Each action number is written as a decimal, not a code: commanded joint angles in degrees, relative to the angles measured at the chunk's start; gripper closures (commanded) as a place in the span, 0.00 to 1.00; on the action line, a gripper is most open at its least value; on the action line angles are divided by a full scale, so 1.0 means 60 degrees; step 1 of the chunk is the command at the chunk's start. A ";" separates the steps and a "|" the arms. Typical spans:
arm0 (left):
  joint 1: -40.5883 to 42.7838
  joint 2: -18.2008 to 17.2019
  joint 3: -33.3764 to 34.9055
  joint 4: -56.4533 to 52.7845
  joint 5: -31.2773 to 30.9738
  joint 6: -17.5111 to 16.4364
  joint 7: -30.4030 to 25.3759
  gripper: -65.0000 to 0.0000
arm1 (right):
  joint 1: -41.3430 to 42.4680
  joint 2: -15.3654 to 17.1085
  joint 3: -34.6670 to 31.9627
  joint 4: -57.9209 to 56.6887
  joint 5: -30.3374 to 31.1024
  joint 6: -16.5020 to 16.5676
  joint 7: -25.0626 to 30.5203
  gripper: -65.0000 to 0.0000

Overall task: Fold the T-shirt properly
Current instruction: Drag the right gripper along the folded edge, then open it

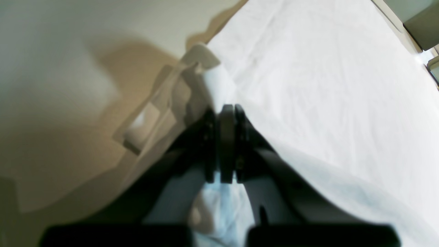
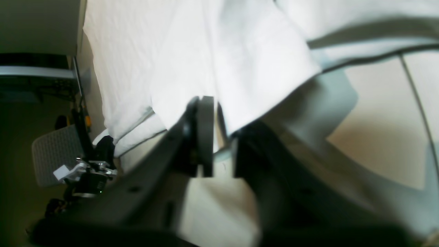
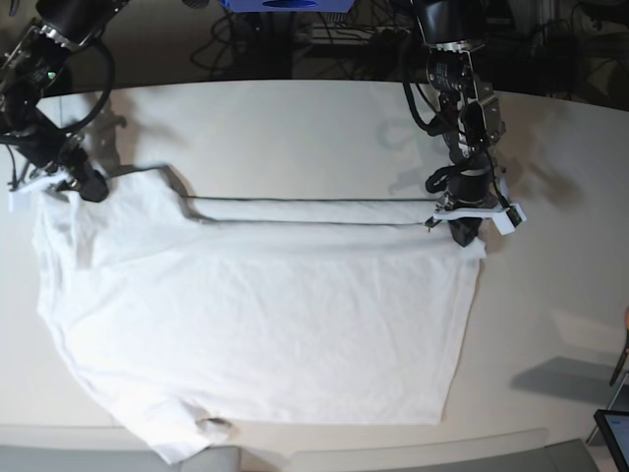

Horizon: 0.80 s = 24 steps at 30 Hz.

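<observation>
On the left of the base view my right fingers are raised above the table, closing on a corner of the T-shirt near its far edge, the pads not yet clamped on the cloth between them. The wrist view shows white fabric running into the gap and draping off to one side. The T-shirt lies spread across the table, wide and flat, its near part reaching almost to the table's front edge, a sleeve bunched at the lower left.

Along the far side the cloth has a long straight fold line running between my two grippers, with a dark shadow seam under it.

On the right, my left fingers are clamped tight on the opposite corner, cloth bunched between the pads.

I judge that I am at the start of a fold: one far corner gripped, the other about to be, the far edge ready to be lifted and carried toward the near hem. The next move calls for closing my right fingers and moving them toward the near side while the left stay still, keeping the edge taut so it lands straight.

The fabric is soft, thin cotton, plain white, finely wrinkled, with stitched hems; the table is smooth and off-white.
</observation>
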 commanded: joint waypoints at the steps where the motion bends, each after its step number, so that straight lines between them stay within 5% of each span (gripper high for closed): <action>1: -0.0055 -0.0034 0.0013 0.0181 -0.0018 -0.0044 -0.0037 1.00 | 0.0117 0.0160 0.0025 0.0135 0.0263 0.0053 0.0109 1.00; 19: -0.0040 -0.0034 0.0013 0.0489 -0.0018 -0.0044 -0.0022 1.00 | 0.1787 0.0248 -0.0049 -0.1066 0.0790 0.0038 0.0021 1.00; 24: 0.0077 -0.0034 0.0013 0.0503 -0.0018 -0.0044 -0.0022 1.00 | 0.2329 0.0556 -0.1016 -0.1169 0.0790 0.0038 0.0124 1.00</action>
